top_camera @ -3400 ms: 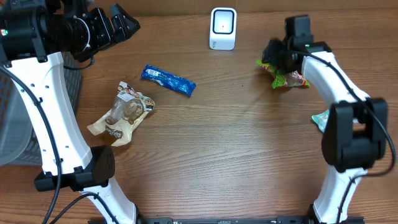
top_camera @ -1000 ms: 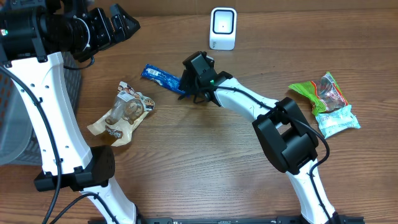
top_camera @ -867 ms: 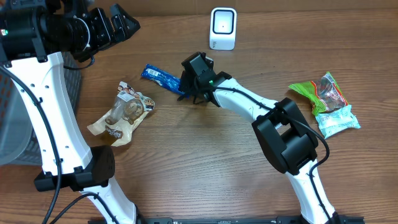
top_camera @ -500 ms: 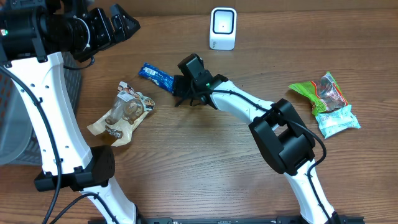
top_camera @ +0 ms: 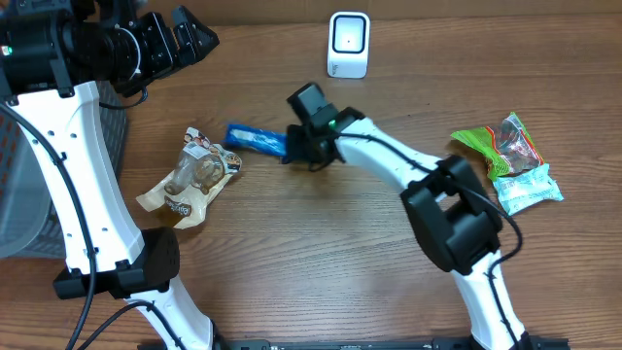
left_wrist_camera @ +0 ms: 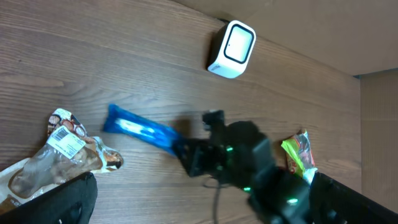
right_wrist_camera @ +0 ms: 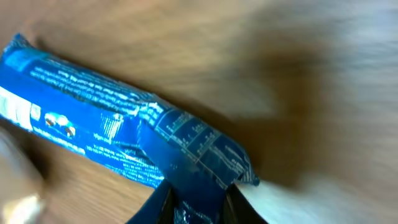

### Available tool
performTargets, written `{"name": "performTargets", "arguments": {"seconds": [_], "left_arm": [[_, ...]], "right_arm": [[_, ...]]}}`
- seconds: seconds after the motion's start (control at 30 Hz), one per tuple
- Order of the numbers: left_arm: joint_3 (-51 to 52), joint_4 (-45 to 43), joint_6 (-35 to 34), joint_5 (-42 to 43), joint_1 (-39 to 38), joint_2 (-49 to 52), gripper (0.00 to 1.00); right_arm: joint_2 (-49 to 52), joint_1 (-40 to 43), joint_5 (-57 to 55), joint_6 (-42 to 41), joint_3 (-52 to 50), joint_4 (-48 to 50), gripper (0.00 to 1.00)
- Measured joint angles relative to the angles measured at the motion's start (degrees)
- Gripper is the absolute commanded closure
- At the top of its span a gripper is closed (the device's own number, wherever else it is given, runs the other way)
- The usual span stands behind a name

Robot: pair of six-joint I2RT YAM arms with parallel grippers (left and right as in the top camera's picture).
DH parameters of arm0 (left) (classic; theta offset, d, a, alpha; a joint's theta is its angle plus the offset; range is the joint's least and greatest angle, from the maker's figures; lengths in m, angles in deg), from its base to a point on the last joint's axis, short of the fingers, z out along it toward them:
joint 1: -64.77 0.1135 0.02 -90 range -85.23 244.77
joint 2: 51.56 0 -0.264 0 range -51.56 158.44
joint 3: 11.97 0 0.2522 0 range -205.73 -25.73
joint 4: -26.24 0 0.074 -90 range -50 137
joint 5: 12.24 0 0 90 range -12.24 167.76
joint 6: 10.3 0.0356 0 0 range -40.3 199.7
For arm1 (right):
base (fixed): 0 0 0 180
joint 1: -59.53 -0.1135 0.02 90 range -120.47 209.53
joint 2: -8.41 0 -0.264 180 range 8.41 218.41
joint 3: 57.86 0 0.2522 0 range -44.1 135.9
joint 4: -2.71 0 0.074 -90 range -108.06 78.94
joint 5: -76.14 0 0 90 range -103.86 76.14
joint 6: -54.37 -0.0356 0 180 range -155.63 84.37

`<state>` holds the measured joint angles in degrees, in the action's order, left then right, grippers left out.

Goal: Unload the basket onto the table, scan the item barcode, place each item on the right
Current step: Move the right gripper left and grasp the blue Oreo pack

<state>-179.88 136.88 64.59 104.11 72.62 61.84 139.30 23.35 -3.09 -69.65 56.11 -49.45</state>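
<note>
moved: blue snack bar [top_camera: 255, 139] now lies nearly level where a second ago it slanted down to the right, and the right gripper [top_camera: 290, 151] has gone from spread to closed on its right end.
basket [top_camera: 15, 199]: grey mesh bin at the left edge of the overhead frame, mostly cut off behind the left arm; what it holds cannot be told.
left gripper [top_camera: 194, 39]: upper left, raised off the table, fingers spread wide with nothing between them; probably parked clear of the work.
snack bag [top_camera: 190, 175]: brown and white pouch lying flat left of centre, near the bar's left end but apart from it.
blue snack bar: the task's item, just left of centre, below and left of the scanner; in the right wrist view its printed face is up, the barcode too blurred to pick out.
right gripper: clenched on the end of the wrapper; holding it by the end probably leaves the long printed face free to show.
scanner [top_camera: 348, 44]: white unit at top centre, window facing up; the bar is near it, not yet in front.
packets: green packet [top_camera: 486, 141] and teal packet [top_camera: 525, 190] touching at the right, well apart from the gripper.
</note>
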Motion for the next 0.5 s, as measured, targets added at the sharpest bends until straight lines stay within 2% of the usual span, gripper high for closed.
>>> {"name": "performTargets", "arguments": {"seconds": [0.13,0.2,0.37,0.43,0.5], "left_arm": [[0.0,-0.04,0.0,-0.02,0.0,0.0,0.0],[0.0,0.0,0.0,0.0,0.0,0.0,0.0],[0.0,-0.02,0.0,0.0,0.0,0.0,0.0],[0.0,-0.02,0.0,0.0,0.0,0.0,0.0],[0.0,-0.02,0.0,0.0,0.0,0.0,0.0]], "right_arm": [[-3.41,4.02,-0.28,10.88,0.0,-11.17,0.74],[-5.14,6.12,-1.88,16.17,0.02,-15.43,0.67],[-6.99,9.92,-4.81,26.58,0.11,-23.37,0.38],[-6.99,10.36,-5.29,30.4,0.11,-24.24,0.22],[-6.99,10.36,-5.57,34.14,0.11,-23.69,0.12]]}}
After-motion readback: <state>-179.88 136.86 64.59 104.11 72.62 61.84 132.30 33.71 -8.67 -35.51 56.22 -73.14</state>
